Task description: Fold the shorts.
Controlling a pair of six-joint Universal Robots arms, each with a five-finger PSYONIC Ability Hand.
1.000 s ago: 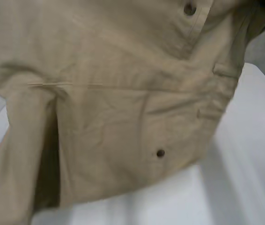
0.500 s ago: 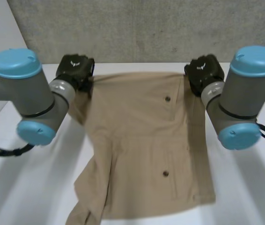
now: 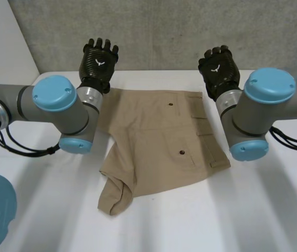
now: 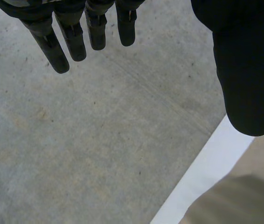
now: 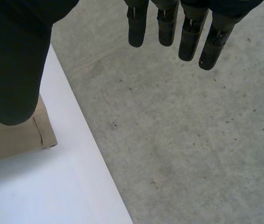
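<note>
Since half a second ago the left robot hand [image 3: 99,59] and the right robot hand [image 3: 219,71] have released the cargo shorts [image 3: 159,142] and come down over the far edge of the desk [image 3: 264,210], and the garment has dropped to lie flat. Each robot hand is empty. In the left wrist view the fingers [image 4: 73,42] extend straight with the thumb set well apart and nothing between them, and in the right wrist view the fingers [image 5: 168,25] show the same spread. The cargo shorts rest at the middle of the desk with the waistband [image 3: 143,94] along the right side, directly below and between the two robot hands. The long axis runs from the waistband toward the left, so the legs point left. The waist part, which carries the buttoned back pockets, lies smooth. The nearer leg ends in a rolled, bunched hem [image 3: 114,199] at the near end. The right robot hand stands near a waistband corner and the left one near a leg, and each wrist view shows one corner of cloth just beside the thumb. The bunched hem lies on the left arm's [image 3: 43,105] side, so that arm appears better placed to flatten it before any fold is made.
</note>
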